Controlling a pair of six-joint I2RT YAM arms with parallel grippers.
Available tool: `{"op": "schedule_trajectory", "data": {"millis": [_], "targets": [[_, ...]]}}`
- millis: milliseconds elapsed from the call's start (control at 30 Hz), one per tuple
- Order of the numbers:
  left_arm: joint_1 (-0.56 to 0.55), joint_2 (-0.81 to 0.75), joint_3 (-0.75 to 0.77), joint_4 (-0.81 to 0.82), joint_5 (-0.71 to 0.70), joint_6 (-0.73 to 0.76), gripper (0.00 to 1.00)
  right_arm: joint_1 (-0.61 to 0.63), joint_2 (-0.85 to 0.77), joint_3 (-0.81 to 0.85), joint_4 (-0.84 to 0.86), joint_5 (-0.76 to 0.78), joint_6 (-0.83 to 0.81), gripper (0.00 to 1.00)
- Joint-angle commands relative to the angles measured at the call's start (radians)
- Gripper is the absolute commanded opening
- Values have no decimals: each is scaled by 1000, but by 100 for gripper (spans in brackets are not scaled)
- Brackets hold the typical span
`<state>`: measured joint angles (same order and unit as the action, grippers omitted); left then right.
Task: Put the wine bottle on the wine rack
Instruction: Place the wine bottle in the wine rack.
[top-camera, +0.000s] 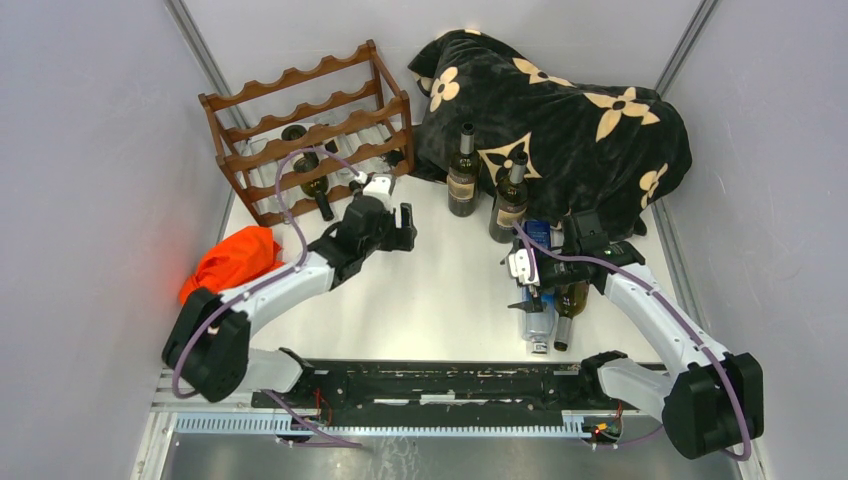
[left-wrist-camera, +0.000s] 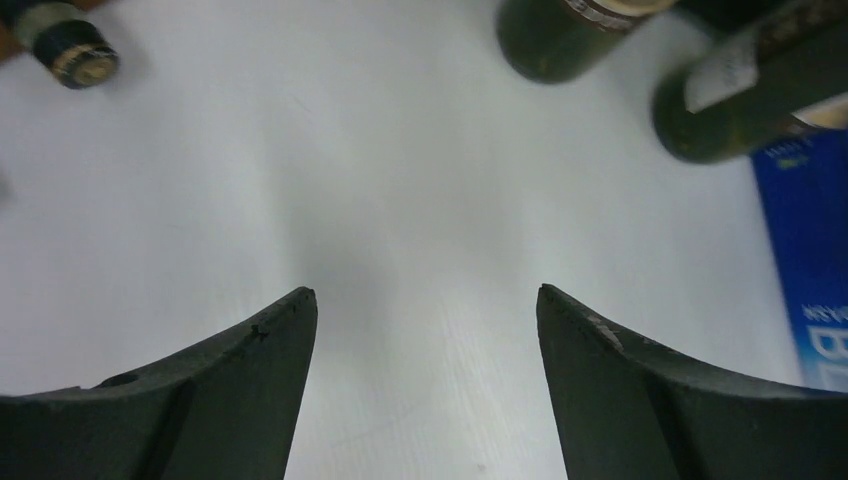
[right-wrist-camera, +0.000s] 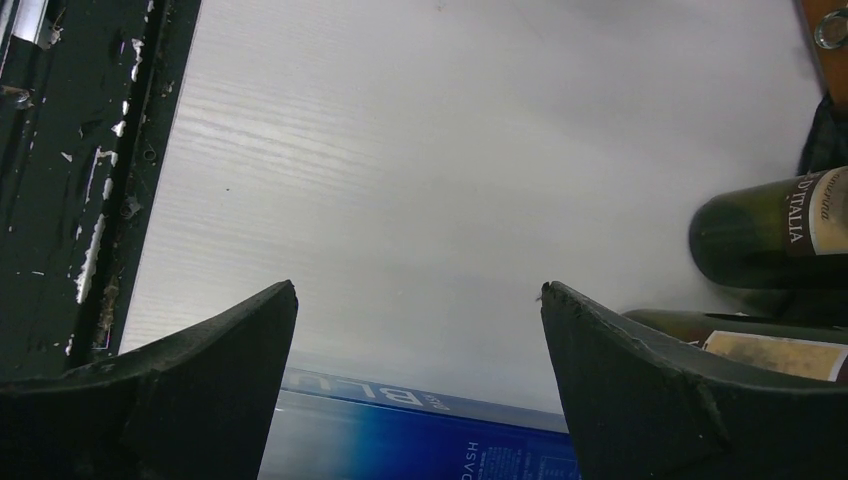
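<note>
The dark reddish-brown wine rack (top-camera: 305, 125) stands at the far left, with a dark bottle (top-camera: 318, 188) lying in its lowest tier. Two wine bottles stand upright mid-table, one (top-camera: 462, 172) left of the other (top-camera: 510, 198). A third, green wine bottle (top-camera: 568, 305) lies flat at the right under my right arm. My left gripper (top-camera: 402, 228) is open and empty between the rack and the upright bottles, whose bases show in the left wrist view (left-wrist-camera: 560, 35). My right gripper (top-camera: 533, 290) is open and empty above a blue-labelled bottle (right-wrist-camera: 420, 440).
The blue-labelled clear bottle (top-camera: 538, 322) lies beside the green one. A black blanket with cream flowers (top-camera: 560, 110) is heaped at the far right. An orange cloth (top-camera: 235, 258) lies by the left wall. The black base rail (top-camera: 440, 380) runs along the near edge.
</note>
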<state>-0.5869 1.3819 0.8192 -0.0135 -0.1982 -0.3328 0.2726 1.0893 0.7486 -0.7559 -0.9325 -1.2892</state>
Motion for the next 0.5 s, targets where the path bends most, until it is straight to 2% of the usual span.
{"op": "schedule_trajectory", "data": {"millis": [0, 300, 467], "targets": [[-17, -154, -116, 187, 258, -128, 85, -9, -18, 3, 34, -5, 17, 98], [-53, -358, -351, 431, 376, -354, 84, -24, -25, 0, 58, 6, 41, 98], [-99, -411, -416, 507, 368, -420, 84, -52, -39, 2, 71, -1, 66, 98]]}}
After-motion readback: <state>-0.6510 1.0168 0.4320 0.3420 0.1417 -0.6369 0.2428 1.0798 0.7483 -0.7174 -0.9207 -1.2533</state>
